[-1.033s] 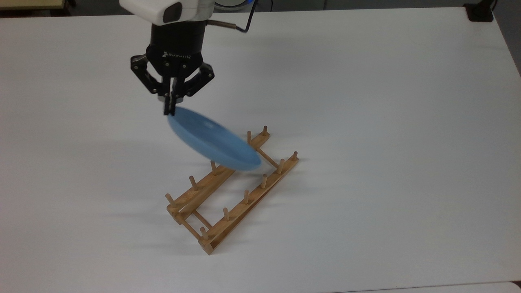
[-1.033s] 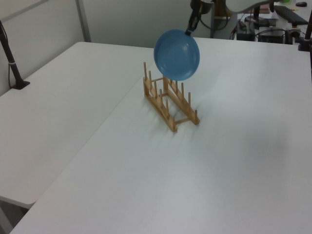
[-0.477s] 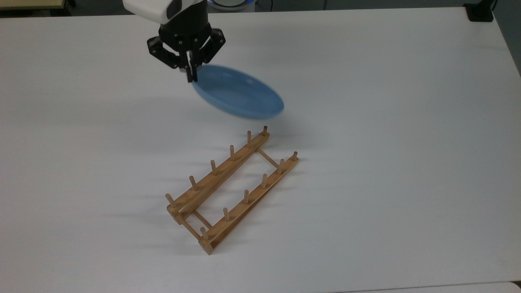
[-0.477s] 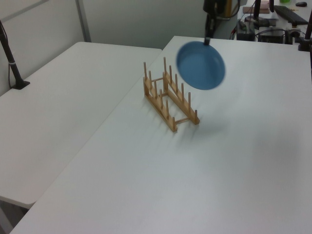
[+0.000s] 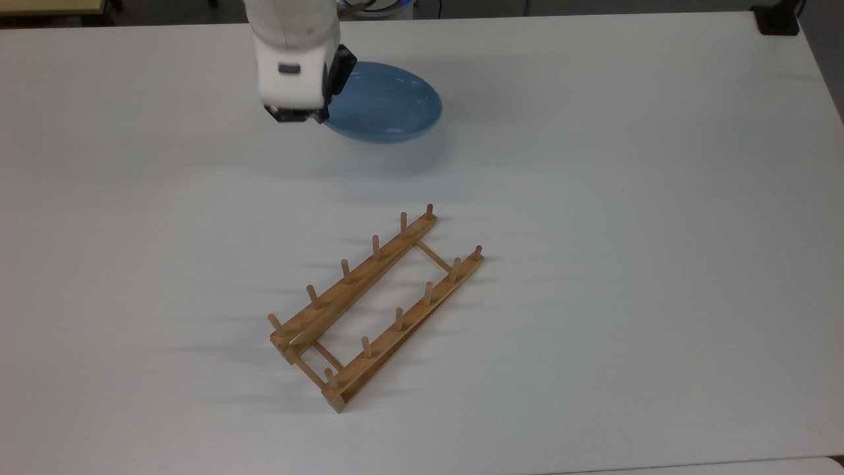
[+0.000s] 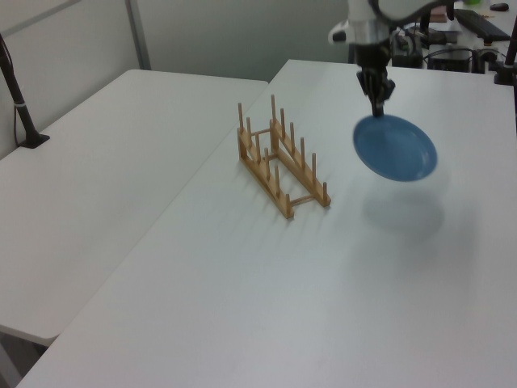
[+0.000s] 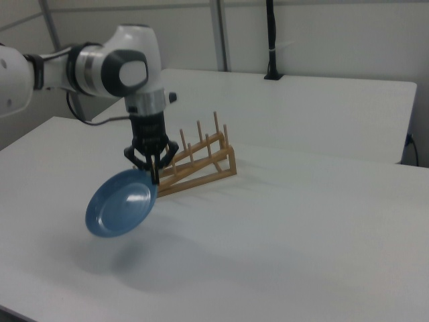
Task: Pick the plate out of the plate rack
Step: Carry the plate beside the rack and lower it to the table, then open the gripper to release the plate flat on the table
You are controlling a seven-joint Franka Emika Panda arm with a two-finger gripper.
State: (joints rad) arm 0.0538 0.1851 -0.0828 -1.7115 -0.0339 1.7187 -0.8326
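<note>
The light-blue plate (image 5: 389,102) (image 6: 396,148) (image 7: 120,203) hangs tilted in the air above the white table, clear of the rack. My gripper (image 6: 377,107) (image 7: 154,178) is shut on the plate's upper rim. In the top view the arm's white body covers the fingers and the plate's left edge. The wooden plate rack (image 5: 376,307) (image 6: 279,158) (image 7: 198,161) stands bare on the table, its pegs upright. The plate is beyond the rack toward the top view's upper edge, and to the left view's right of it.
The white table (image 5: 626,231) spreads wide around the rack. A second table (image 6: 97,162) adjoins it on the left view's left, with a black post (image 6: 18,97) clamped at its edge. A black clamp (image 5: 778,20) sits at the top view's upper right corner.
The gripper carried the plate lower and away from the rack, toward the top view's upper edge and the left view's right. The plate has swung from near upright to more tilted.
</note>
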